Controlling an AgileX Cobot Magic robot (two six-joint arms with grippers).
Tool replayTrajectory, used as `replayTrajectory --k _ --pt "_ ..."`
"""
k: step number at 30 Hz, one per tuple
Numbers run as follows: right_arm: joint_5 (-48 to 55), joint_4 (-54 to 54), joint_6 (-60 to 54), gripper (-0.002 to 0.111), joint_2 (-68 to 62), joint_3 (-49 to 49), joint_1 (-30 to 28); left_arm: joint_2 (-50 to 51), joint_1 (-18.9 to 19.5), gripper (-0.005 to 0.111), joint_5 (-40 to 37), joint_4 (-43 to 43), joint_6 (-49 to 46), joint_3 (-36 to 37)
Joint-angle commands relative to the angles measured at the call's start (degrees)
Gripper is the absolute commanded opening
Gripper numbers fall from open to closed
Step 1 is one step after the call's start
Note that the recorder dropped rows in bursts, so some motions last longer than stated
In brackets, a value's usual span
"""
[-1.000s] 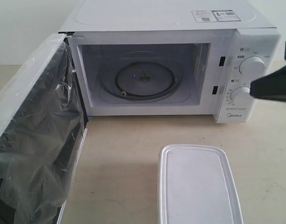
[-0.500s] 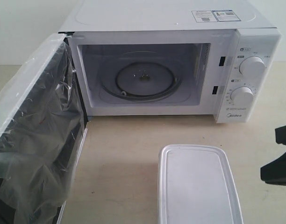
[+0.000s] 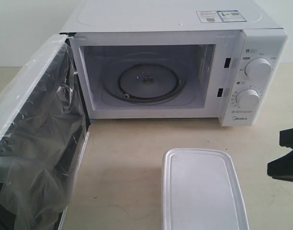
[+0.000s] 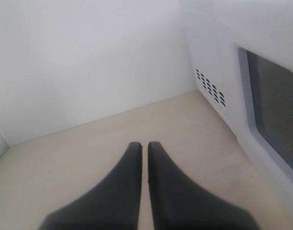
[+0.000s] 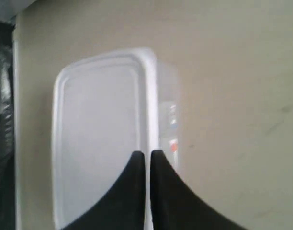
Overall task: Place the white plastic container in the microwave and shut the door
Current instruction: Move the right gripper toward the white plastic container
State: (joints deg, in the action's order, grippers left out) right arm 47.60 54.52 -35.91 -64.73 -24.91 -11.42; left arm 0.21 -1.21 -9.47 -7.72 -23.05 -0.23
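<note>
The white plastic container [image 3: 200,189] lies flat on the table in front of the microwave [image 3: 175,28], lid on. The microwave's door [image 3: 34,139] is swung wide open to the left, its dark window covered by loose clear film. Inside, the glass turntable [image 3: 147,81] is bare. My right gripper [image 3: 280,165] hangs at the right edge of the exterior view, beside the container. In the right wrist view it [image 5: 147,152] is shut with nothing in it, over the long rim of the container [image 5: 101,139]. My left gripper [image 4: 141,143] is shut and empty, above the table beside the door [image 4: 276,120].
Two round knobs [image 3: 258,68] sit on the control panel. A white wall [image 4: 89,62] stands behind the table. The microwave's side has vent holes [image 4: 211,88]. Bare beige table [image 3: 127,158] lies between the container and the oven opening.
My right gripper dropped from in front of the knobs to low at the right edge, beside the container. The container, door and microwave have not moved.
</note>
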Motion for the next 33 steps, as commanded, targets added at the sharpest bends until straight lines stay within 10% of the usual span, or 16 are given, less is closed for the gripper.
replayTrajectory --k 1,33 --pt "-11.5 -7.3 7.2 0.0 1.7 0.3 2.4 -0.2 0.2 0.004 0.4 -0.3 0.8 0.2" --pt "-56.9 -72.9 93.8 0.006 9.8 18.2 28.0 -0.2 0.2 0.004 0.4 -0.3 0.8 0.2"
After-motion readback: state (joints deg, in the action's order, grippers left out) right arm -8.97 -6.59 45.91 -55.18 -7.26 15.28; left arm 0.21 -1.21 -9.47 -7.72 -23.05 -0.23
